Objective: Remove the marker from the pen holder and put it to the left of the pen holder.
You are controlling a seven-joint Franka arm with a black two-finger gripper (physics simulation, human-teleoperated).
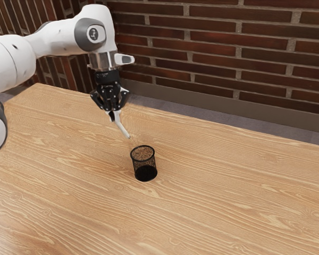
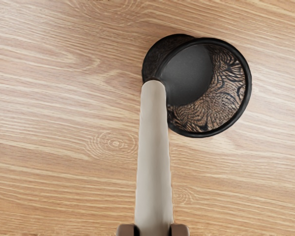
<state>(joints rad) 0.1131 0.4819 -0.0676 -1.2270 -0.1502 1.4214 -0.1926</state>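
The gripper (image 1: 114, 113) hangs above the table in the exterior view, shut on the white marker (image 1: 122, 128), which slants down toward the exterior view's right. The marker's lower end is above and a little to the exterior view's left of the black mesh pen holder (image 1: 144, 164), outside it. In the wrist view the gripper (image 2: 153, 230) has a fingertip on each side of the pale marker (image 2: 154, 162). The marker's far end overlaps the rim of the pen holder (image 2: 246, 88) in that view. The pen holder stands upright.
The wooden table (image 1: 228, 207) extends around the pen holder, with its far edge running before a brick wall (image 1: 212, 53). The arm reaches in from the exterior view's upper left.
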